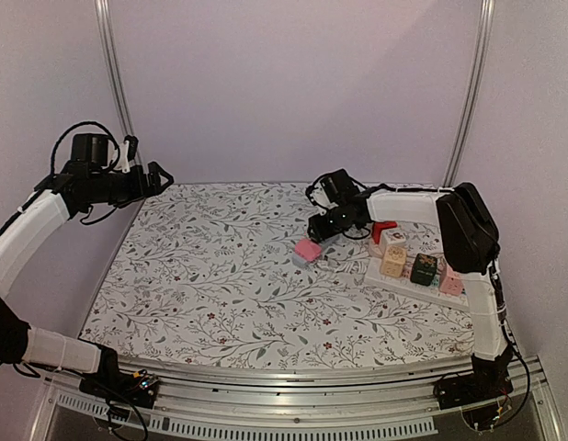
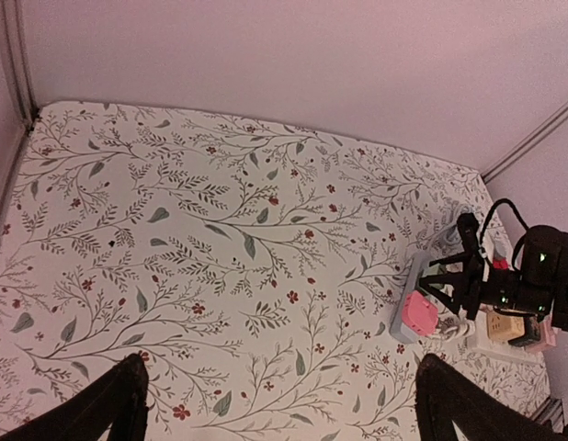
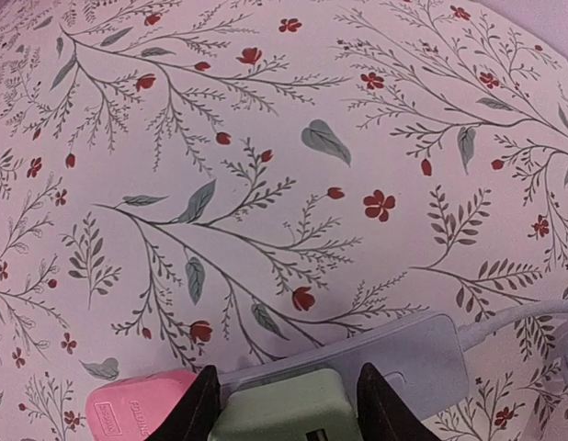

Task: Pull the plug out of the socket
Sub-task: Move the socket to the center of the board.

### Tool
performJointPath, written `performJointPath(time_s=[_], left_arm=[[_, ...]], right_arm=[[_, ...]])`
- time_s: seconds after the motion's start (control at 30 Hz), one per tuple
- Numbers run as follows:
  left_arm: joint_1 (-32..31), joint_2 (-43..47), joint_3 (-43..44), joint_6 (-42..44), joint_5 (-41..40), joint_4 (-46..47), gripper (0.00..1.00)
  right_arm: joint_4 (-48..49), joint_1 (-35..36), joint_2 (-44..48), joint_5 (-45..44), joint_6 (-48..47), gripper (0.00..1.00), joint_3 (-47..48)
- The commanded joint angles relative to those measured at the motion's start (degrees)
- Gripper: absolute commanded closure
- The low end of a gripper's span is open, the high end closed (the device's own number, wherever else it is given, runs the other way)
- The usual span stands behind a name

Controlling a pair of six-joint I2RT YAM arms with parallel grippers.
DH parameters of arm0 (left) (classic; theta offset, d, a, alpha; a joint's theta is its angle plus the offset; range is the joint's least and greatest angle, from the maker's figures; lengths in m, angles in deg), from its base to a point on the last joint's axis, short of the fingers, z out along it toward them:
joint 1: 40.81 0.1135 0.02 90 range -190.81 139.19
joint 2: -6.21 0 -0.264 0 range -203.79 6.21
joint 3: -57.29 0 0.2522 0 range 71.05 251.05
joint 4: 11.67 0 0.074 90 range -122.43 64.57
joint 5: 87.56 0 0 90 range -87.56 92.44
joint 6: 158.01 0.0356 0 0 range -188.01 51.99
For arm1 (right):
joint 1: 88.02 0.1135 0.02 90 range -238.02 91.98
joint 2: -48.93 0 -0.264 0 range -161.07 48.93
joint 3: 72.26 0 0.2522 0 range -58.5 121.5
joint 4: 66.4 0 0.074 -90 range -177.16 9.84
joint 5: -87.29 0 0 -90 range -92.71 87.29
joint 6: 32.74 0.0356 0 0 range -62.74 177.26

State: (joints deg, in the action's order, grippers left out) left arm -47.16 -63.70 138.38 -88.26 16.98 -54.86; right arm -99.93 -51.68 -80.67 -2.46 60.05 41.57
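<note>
Up close, in the right wrist view, the right tool (image 3: 290, 381) is pinching a pale green plug (image 3: 279, 415), one dark finger pressed against each side of it. That green plug sits on top of a grey power strip (image 3: 403, 354), which lies flat on the flowered worktop (image 1: 201, 294). A pink plug (image 3: 137, 413) sits just beside the green one, on the same strip. A white cable (image 3: 523, 317) leaves the strip's other end.

From above, a white board (image 1: 380, 276) lies near the right arm. It carries a beige block (image 1: 393, 262), a dark green block (image 1: 424, 268) and a pink block (image 1: 450, 284). A red piece (image 1: 385, 227) shows just behind them. The right arm reaches leftward over this board to the strip.

Farther off, the left tool (image 2: 282, 377) hangs high above the worktop's left far corner, fingers spread wide and holding nothing, well apart from the strip.
</note>
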Motion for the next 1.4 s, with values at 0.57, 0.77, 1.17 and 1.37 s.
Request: performJointPath(time_s=[0.57,0.77,1.17,1.37], left_arm=[[-0.23,-1.54,-1.68,-0.96,0.25,1.05,0.01],[-4.01,-1.66,-1.87,0.21,-2.49,0.65,0.01],[-17.54,2.20,-8.16,-8.09,-7.38,2.91,0.01],[-28.61,5.08,-17.43,-18.07,-11.49,7.14,0.01]], right_arm=[[4.66,18.31,16.58,0.22,7.01,0.66,-24.12],[5.88,23.74,17.96,-3.44,9.49,0.65,-27.69],[7.25,25.80,24.00,-8.31,15.49,0.18,-31.67],[7.23,25.71,32.71,-12.80,18.40,0.09,-37.24]])
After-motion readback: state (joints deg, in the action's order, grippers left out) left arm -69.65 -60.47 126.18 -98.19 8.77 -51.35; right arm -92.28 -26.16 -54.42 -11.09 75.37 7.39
